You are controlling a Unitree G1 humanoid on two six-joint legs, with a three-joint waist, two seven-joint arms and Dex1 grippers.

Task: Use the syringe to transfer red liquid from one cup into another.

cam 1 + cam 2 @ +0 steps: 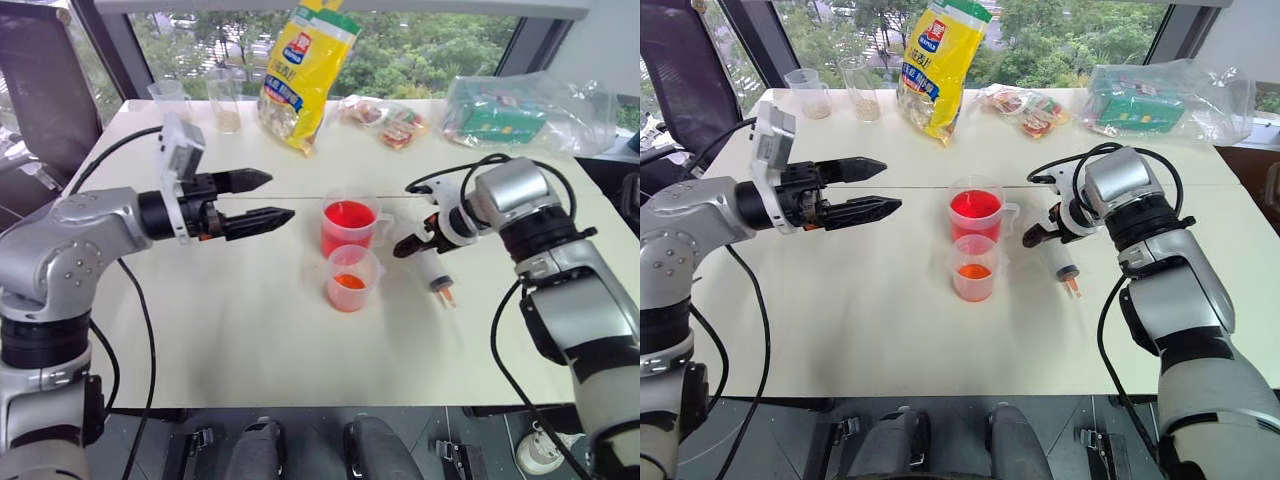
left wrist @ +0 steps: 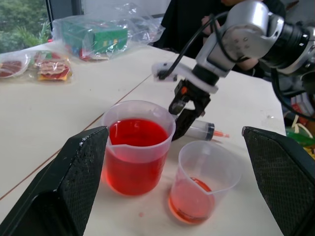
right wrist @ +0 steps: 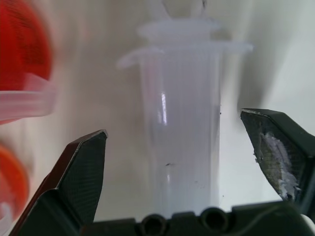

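Legible marking is confined to one item: the yellow bag (image 1: 303, 75), top centre of the head view, carries a blue and red brand emblem and a blue panel of characters, none readable. The green packet in clear wrap (image 1: 500, 118), upper right, shows print too small to read. No scale figures are readable on either cup.

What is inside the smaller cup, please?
The smaller cup holds a shallow layer of red liquid at its bottom; the rest is empty. It stands in front of the larger cup, which is much fuller.
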